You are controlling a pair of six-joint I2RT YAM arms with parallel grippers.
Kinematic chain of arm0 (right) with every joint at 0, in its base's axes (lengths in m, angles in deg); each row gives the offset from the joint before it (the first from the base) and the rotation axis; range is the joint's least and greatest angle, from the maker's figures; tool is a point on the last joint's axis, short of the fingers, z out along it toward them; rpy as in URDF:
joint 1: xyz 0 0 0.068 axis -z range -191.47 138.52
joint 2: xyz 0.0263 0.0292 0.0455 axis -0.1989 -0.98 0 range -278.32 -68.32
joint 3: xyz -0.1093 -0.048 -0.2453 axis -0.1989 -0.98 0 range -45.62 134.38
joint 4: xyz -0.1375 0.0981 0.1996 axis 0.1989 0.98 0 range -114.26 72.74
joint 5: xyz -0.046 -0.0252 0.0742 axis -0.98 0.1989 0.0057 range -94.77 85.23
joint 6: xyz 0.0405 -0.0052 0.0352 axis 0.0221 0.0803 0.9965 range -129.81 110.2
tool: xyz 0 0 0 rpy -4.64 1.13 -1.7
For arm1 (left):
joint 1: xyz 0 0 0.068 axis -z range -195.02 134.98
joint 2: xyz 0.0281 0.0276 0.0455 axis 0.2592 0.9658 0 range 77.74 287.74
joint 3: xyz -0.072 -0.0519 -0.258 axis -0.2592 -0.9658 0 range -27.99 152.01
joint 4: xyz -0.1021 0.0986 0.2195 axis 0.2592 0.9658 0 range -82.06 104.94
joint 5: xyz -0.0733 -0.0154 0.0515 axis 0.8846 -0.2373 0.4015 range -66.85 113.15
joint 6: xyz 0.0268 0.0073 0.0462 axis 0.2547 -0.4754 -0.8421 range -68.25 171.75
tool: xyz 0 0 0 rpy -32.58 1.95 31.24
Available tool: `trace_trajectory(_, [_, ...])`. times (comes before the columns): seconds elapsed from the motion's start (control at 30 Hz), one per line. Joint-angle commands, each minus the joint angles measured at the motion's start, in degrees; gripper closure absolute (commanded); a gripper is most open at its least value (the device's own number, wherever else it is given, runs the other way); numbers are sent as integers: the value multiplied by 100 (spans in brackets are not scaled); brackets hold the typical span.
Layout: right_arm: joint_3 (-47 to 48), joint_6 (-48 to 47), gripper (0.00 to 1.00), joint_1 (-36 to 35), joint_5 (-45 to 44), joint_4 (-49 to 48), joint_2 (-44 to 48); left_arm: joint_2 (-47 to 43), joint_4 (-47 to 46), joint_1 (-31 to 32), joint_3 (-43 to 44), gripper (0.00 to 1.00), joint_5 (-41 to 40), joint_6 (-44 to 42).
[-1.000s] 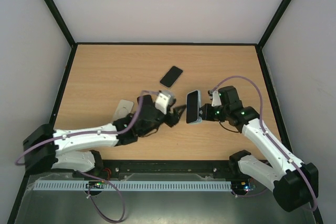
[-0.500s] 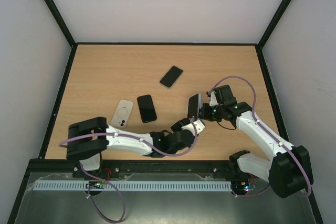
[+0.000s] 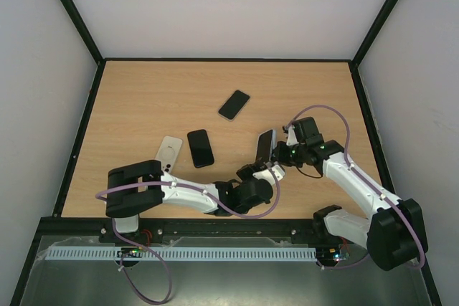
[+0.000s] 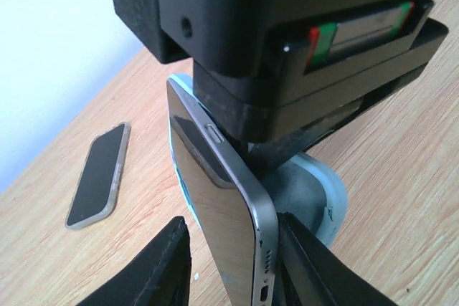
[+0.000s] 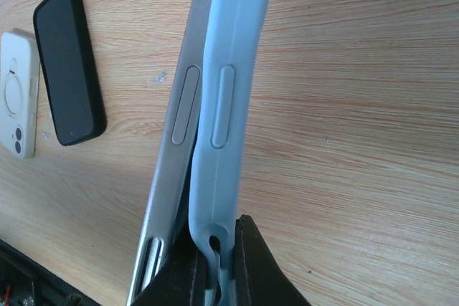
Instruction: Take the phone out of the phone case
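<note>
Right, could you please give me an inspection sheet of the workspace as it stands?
Surface: wooden table, no spills seen.
Job's things: phone partly peeled out of blue case, both held on edge.
Clutter: black phone, white phone, dark phone, all lying flat.
Claws: right claw shut on case edge; left claw open, a finger on either side of phone.
Cables: purple cables loop along both arms.
Surroundings: white walls, black frame.

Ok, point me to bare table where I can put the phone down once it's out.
Bare: the whole far-left table, left of the far black phone; also the far-right corner beyond the held phone. Crowded: near centre, around the black-cased phone and white phone.
</note>
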Motion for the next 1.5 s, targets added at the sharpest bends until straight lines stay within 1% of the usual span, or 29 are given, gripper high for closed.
trace_trajectory(0.0, [-38, -81, 98, 10, 97, -237, 128, 11, -346, 42, -13, 66, -424, -132])
trace_trajectory(0.1, [-60, -25, 98, 18, 238, -284, 139, 52, -443, 39, -16, 56, -462, -238])
trace_trajectory(0.17, [-52, 2, 98, 14, 394, -294, 139, 198, -423, 42, 83, 57, -582, -349])
trace_trajectory(0.3, [-58, 25, 98, 16, 610, -268, 188, 502, -521, 65, 221, 68, -993, -718])
trace_trajectory(0.43, [-58, 9, 98, 17, 469, -208, 319, 513, -747, 105, 176, 78, -1267, -891])
trace_trajectory(0.6, [-24, 7, 98, 17, 262, -230, 314, 314, -810, 131, 82, 87, -1204, -762])
trace_trajectory(0.77, [129, -128, 98, 18, -371, -48, 148, 13, -825, 127, -12, 97, -1159, -484])
trace_trajectory(0.87, [172, -163, 98, 18, -769, 17, 122, -205, -801, 126, -71, 97, -1122, -261])
trace_trajectory(1.1, [346, -183, 98, 54, -1309, 30, 127, -734, -472, 175, -157, 98, -953, 309])
trace_trajectory(1.2, [496, -291, 98, 99, -1754, -51, 107, -961, -389, 257, -234, 98, -969, 449])
trace_trajectory(1.3, [724, -626, 98, 158, -1935, -197, -152, -1196, -215, 328, -295, 98, -985, 563])
trace_trajectory(1.37, [952, -1015, 98, 215, -2027, -294, -398, -1354, -72, 357, -334, 98, -975, 653])
trace_trajectory(1.47, [1283, -1688, 98, 519, -2138, -431, -797, -1609, 139, 402, -454, 98, -980, 776])
